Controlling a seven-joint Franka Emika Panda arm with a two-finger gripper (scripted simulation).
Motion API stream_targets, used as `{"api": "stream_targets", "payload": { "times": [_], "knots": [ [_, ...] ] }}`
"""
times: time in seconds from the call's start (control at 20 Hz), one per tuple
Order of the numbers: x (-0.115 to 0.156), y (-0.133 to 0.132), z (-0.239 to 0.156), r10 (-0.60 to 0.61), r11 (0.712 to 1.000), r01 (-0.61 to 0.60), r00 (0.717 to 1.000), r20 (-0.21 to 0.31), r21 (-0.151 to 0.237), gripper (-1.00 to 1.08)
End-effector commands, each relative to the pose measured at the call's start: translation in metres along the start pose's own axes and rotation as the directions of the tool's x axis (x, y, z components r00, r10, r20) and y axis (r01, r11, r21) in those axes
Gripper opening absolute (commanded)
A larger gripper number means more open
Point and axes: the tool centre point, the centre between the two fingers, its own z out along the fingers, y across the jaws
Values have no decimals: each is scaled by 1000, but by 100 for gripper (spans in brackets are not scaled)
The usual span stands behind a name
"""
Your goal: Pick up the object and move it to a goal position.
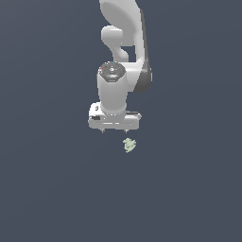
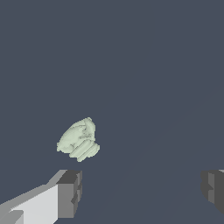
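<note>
The object is a small pale sage-green lumpy thing with stubby lobes, lying on the dark grey floor. My white gripper hangs just above and slightly toward the exterior view's left of it, fingers pointing down. In the wrist view the object lies apart from the gripper, off to one side near one dark fingertip; the other fingertip stands far from it. The jaws are wide apart and hold nothing.
The dark grey floor stretches flat all around with no other objects in view. The white arm rises behind the gripper at the top of the exterior view.
</note>
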Motion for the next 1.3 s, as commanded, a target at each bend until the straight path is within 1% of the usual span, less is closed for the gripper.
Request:
{"api": "stream_targets", "payload": {
  "times": [0.0,0.15,0.4,0.7,1.0,1.25],
  "knots": [
    [0,0,0,0,1000,0,1000,0,0,100],
    [-2,-6,1,-3,1000,3,1000,7,6,100],
    [-9,-27,6,-27,999,26,999,36,28,100],
    [-9,-28,6,-28,999,26,999,36,28,100],
    [-9,-30,9,18,999,-19,999,36,28,100],
    [-8,-34,14,89,996,-90,995,34,27,100]
  ]
}}
